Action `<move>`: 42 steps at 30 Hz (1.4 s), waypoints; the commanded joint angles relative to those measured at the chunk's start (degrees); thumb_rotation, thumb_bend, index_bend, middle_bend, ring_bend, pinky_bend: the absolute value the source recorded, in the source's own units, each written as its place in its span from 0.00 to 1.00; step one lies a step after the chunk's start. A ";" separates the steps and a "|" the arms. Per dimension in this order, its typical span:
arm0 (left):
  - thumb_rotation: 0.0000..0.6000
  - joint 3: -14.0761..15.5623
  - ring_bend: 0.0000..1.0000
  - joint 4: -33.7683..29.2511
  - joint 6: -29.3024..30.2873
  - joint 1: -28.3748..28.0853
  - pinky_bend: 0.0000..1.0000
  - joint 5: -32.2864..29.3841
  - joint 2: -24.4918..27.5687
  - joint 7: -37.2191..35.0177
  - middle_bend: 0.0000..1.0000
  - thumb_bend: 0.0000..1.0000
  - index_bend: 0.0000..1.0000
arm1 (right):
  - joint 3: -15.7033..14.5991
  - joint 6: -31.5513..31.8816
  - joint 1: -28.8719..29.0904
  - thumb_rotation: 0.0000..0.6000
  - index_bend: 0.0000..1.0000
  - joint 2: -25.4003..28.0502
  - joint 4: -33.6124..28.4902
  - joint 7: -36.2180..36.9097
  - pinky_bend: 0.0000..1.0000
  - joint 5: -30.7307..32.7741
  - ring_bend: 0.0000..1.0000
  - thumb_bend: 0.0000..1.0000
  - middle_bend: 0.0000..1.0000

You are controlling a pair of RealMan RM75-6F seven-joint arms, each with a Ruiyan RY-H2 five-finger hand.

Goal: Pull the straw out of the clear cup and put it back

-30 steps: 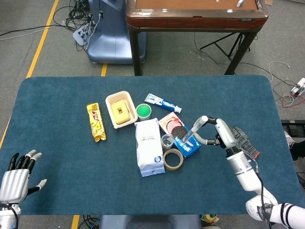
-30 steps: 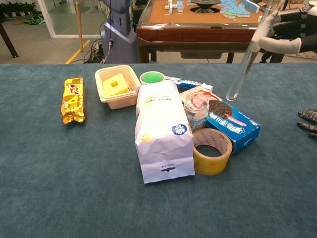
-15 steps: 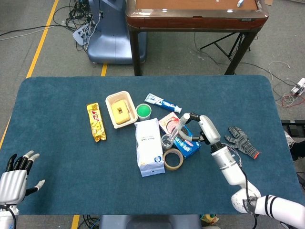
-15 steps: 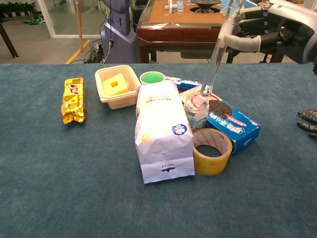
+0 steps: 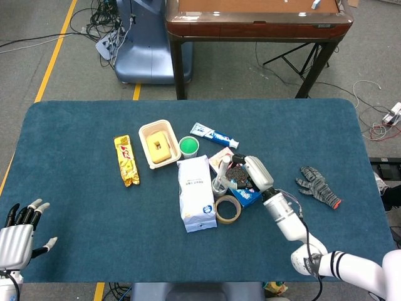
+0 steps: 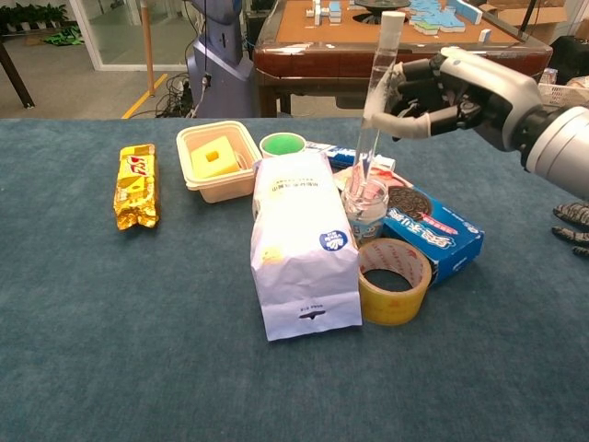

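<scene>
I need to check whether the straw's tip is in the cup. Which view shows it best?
The chest view: the straw stands side-on, its tip inside the cup. The head view foreshortens it beside the right hand.

Left robot hand (image 5: 17,238) cut by frame edge; glove (image 6: 574,226) half off-frame in the chest view.

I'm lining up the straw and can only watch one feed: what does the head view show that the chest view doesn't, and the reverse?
Only the head view shows the left hand, open at the table's near left corner, and the whole grey glove. Only the chest view shows the straw clearly, its lower end inside the clear cup. Both show the right hand pinching the straw, the white bag, the tape roll and the blue cookie box.
</scene>
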 commanded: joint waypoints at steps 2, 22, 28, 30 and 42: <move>1.00 0.04 0.16 0.11 -0.10 0.02 0.03 -0.06 -0.06 -0.07 0.12 0.17 0.19 | -1.11 -0.42 -0.05 1.00 0.62 -1.01 1.67 0.72 0.40 -0.33 0.40 0.51 0.52; 1.00 0.01 0.16 -0.61 -0.76 -0.83 0.03 0.86 -0.38 0.66 0.12 0.17 0.19 | -3.58 -2.60 -0.90 1.00 0.44 0.55 1.85 -2.38 0.31 0.44 0.26 0.40 0.36; 1.00 -0.20 0.16 -0.95 -1.20 -1.42 0.03 1.16 -0.37 0.96 0.12 0.17 0.19 | -3.82 -3.38 -1.22 1.00 0.26 2.15 0.13 -3.88 0.26 1.10 0.20 0.34 0.28; 1.00 -0.30 0.16 -1.13 -1.28 -1.63 0.03 1.33 -0.35 1.03 0.12 0.17 0.19 | -3.77 -2.74 -1.66 1.00 0.21 2.97 -0.78 -4.11 0.25 1.04 0.18 0.33 0.24; 1.00 -1.26 0.16 -2.10 -2.66 -3.56 0.03 1.73 -0.35 1.25 0.12 0.17 0.19 | -4.50 14.03 -12.84 1.00 0.17 13.39 -11.23 -16.38 0.23 1.01 0.15 0.33 0.17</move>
